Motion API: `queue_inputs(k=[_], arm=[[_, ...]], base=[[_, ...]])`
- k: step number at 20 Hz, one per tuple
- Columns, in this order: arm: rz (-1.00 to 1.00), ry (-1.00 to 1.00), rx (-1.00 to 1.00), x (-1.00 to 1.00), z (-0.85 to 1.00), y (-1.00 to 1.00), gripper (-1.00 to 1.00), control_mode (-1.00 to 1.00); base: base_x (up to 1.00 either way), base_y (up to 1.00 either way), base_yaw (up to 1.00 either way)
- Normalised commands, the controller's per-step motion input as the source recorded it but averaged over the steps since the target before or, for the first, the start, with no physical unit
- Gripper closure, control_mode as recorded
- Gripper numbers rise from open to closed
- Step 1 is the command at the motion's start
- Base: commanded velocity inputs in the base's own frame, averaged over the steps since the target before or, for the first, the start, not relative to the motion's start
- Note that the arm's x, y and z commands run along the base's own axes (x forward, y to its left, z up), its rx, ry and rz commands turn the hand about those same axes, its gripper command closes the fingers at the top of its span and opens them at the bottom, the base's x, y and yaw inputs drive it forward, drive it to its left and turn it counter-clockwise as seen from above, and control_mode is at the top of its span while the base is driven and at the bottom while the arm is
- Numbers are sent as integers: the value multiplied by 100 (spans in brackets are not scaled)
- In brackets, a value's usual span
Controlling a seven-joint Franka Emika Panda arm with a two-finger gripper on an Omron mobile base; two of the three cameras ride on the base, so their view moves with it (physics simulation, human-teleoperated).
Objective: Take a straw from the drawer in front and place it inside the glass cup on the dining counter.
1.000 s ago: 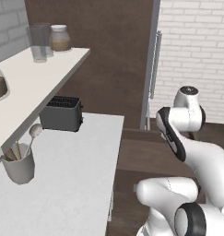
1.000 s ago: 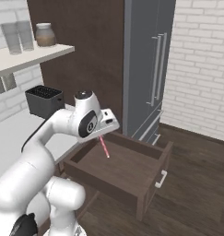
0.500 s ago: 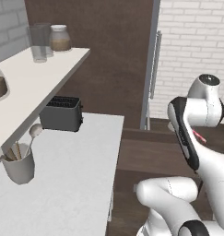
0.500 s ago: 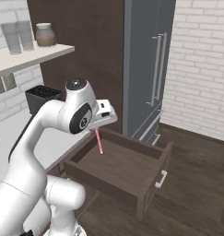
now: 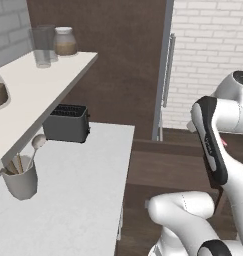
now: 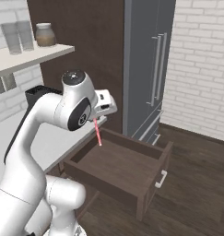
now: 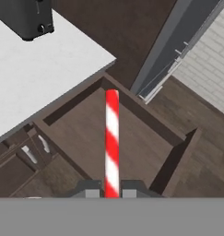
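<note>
The red-and-white striped straw sits at a slant in my gripper, which is shut on it. In the right base view the gripper holds the straw well above the open dark brown drawer, near its back left corner. From the hand camera the drawer lies directly below, its floor bare. A small pink tip of the straw peeks from behind the arm in the left base view. The glass cup and the dining counter are out of view.
A narrow white worktop borders the drawer's left side and carries a black toaster and a grey utensil pot. Two tall glasses and a jar stand on the shelf. A grey fridge rises behind the drawer.
The arm has risen, lifting the hand and the straw up away from the drawer. The drawer stays open and has not moved.
</note>
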Motion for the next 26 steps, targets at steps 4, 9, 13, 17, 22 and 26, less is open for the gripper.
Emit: queue_inputs(k=[4,9,13,17,22,26], arm=[[2,0,0,1,0,8,100,-100],[0,0,0,-1,0,0,100,-100],[-6,-4,0,-5,0,0,100,100],[0,0,0,0,0,0,100,100],[0,0,0,0,0,0,100,100],[0,0,0,0,0,0,100,100]], base=[[0,0,0],[0,0,0],[-3,-1,-5],[-6,-8,-28],[-2,-22,-28],[-5,-28,-23]])
